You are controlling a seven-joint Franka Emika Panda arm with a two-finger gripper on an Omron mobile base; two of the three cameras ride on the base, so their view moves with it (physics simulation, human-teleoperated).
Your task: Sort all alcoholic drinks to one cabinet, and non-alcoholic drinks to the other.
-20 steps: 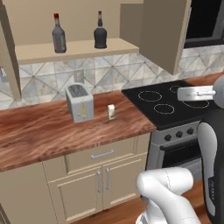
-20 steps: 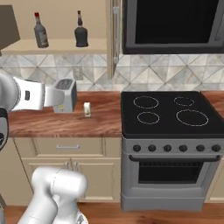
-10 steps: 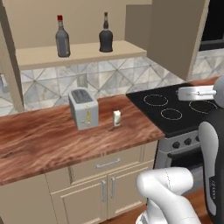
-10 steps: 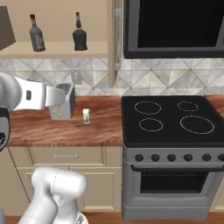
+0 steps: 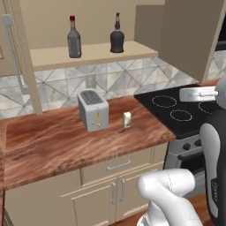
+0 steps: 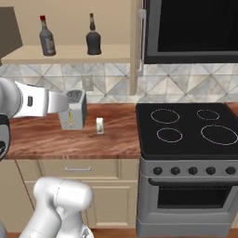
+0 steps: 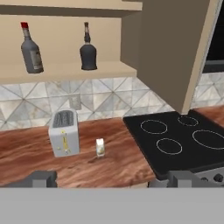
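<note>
In the hand view the gripper (image 7: pixel 110 178) holds nothing, its two dark fingertips (image 7: pixel 43 178) set wide apart at the bottom edge, high above and back from the brown wooden counter (image 7: pixel 26 153). Well above and beyond the left fingertip, the slim grey glass bottle with a red cap (image 7: pixel 31 49) stands upright on the pale shelf (image 7: pixel 57 72) of the open tan wooden wall cabinet (image 7: pixel 173 48). To its right on the same shelf, apart from it, stands the squat black bottle with a thin neck (image 7: pixel 88 50). Below, on the counter, the small white-cream carton (image 7: pixel 100 147) sits upright between the fingertips and well ahead of them, just right of a silver two-slot toaster (image 7: pixel 64 133); the two do not touch. Any writing on the carton or bottles is too small to read. Further right lies the black stovetop with four ring burners (image 7: pixel 175 138). The cabinet's open tan door (image 7: pixel 175 65) hangs in front of the stove's right rear corner.
</note>
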